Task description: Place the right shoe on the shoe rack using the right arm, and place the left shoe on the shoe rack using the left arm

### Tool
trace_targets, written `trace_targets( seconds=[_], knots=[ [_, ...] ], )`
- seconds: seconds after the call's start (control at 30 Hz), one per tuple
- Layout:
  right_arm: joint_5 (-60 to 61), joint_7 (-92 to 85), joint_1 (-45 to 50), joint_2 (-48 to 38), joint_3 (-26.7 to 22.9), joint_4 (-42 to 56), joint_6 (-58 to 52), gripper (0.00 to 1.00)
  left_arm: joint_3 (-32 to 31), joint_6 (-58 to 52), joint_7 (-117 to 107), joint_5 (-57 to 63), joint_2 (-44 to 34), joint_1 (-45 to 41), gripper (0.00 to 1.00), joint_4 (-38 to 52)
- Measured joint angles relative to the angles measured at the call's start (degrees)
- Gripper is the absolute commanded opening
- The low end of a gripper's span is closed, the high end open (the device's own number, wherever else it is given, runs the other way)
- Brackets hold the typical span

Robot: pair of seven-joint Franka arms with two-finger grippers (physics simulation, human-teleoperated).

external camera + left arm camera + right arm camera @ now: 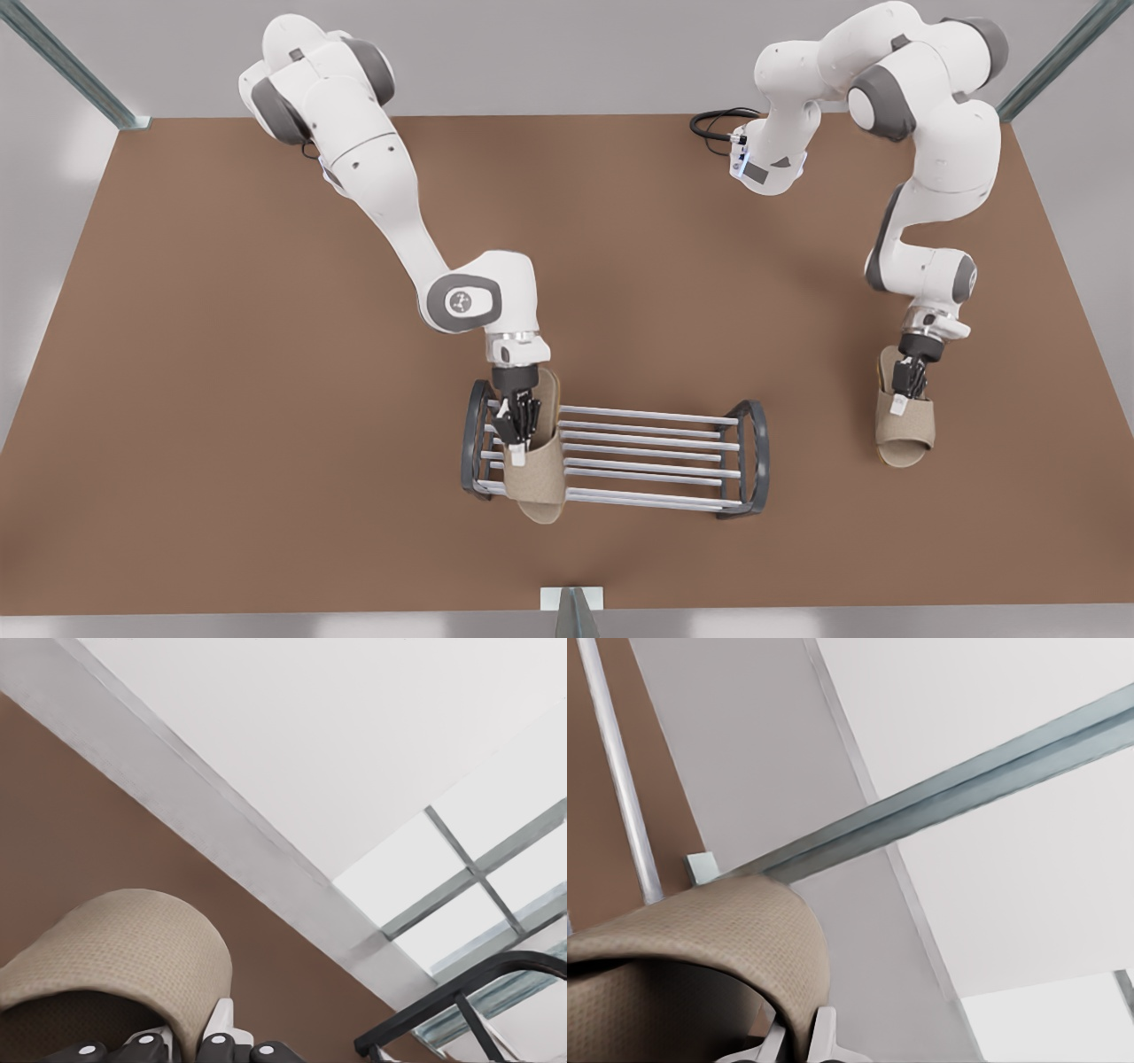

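Two down-tilted wrists — right claw [519, 436], right shoe [542, 486]; left claw [904, 400], left shoe [905, 436].

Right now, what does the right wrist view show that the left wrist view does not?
Right wrist view, not left: the shoe rack's silver bar, a white block at the table edge. Left wrist view, not right: the rack's dark end frame. Both: the brown table, and a beige shoe pinched: right shoe in right gripper, left shoe in left gripper.
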Motion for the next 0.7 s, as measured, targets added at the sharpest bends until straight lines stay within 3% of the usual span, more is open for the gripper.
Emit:
trace_targets(
  seconds=[0.07, 0.1, 0.13, 0.37, 0.53, 0.7],
  knots=[
    [0.0, -1.1, 0.0, 0.3, -0.2, 0.5, -0.3, 0.21, 0.0, 0.9, 0.0, 0.3, -5.4, -0.4, 0.21, -1.7],
    [0.0, -1.6, 0.0, 0.3, -0.3, 0.5, -0.4, 0.42, 0.0, 1.9, 0.0, 0.5, -8.5, -1.0, 0.21, -2.4],
    [0.0, -1.8, 0.0, 0.4, -0.4, 0.5, -0.5, 1.00, 0.0, 3.3, 0.0, 0.8, -12.1, -1.9, 0.21, -3.3],
    [-2.0, -0.2, 0.2, 0.9, -0.4, 0.2, -1.6, 1.00, -2.1, 22.5, -0.1, 2.3, -34.3, -15.4, 0.21, -6.7],
    [-1.0, -0.8, 0.3, 1.5, -0.5, -0.6, -1.5, 1.00, -17.3, 39.7, -1.7, -0.7, -41.3, -17.5, 0.21, -6.2],
    [-0.4, -1.7, 1.8, -1.2, -0.4, -3.7, -1.7, 1.00, -27.1, 53.7, -3.8, -4.8, -45.8, -17.5, 0.21, -5.8]
  ],
)
